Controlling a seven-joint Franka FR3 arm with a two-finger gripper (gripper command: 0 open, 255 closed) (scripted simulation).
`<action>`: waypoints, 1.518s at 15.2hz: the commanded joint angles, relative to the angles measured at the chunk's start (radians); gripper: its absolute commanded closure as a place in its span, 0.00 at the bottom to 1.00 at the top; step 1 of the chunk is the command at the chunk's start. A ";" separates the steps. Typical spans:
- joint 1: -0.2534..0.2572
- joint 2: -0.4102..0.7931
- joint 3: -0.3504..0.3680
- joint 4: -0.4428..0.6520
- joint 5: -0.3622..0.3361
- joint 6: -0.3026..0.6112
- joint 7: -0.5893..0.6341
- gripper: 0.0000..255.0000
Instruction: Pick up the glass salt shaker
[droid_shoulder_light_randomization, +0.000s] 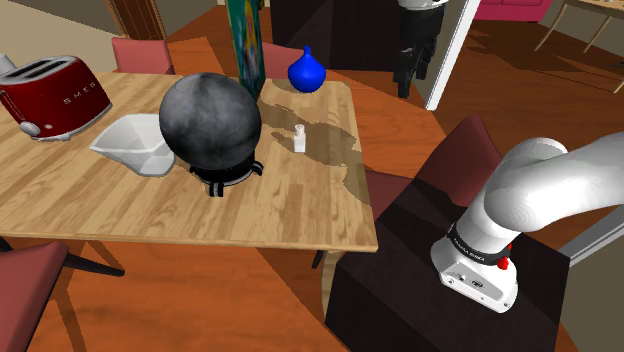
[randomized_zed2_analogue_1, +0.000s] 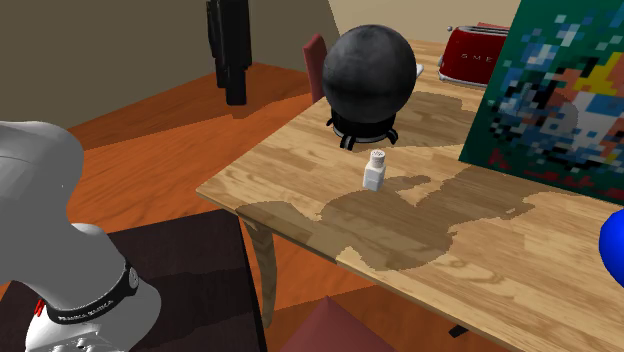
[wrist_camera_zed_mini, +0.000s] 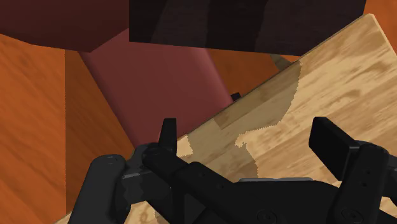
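Your target, the salt shaker (droid_shoulder_light_randomization: 299, 138), stands upright on the wooden counter (droid_shoulder_light_randomization: 150, 215). In the shoulder view it sits just right of the big dark sphere (droid_shoulder_light_randomization: 210, 118) and nearer than the blue vase (droid_shoulder_light_randomization: 306, 72), at the edge of a patch of shadow. It is drawn white rather than clear: a small squarish body, a slight waist, and a round cap that looks dotted with holes in the second exterior view.

Expect it to be light and rigid, with smooth walls that could slip under a weak pinch. If it is glass, as the task says, it will not forgive a hard knock or a drop. It is narrow and taller than it is wide, so a sideways nudge would probably tip it. Take it across the body, below the cap, with the pads flat on two opposite faces — the cap is the poorer place to hold.

The gripper (droid_shoulder_light_randomization: 408, 85) hangs off the counter's right side in the shoulder view, above the orange floor and well apart from the shaker. In the wrist view the fingers (wrist_camera_zed_mini: 167, 133) stand wide apart and empty — beneath them are the counter's edge and a dark red chair seat (wrist_camera_zed_mini: 159, 76).

The sphere has a mottled, dull surface and rests on a black ring stand (droid_shoulder_light_randomization: 225, 180).
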 joint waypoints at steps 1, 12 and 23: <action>0.000 0.000 0.000 0.000 0.000 0.000 0.000 0.00; 0.012 0.418 0.034 0.140 -0.005 0.222 0.005 0.00; 0.033 0.860 0.068 0.433 -0.044 0.313 0.015 0.00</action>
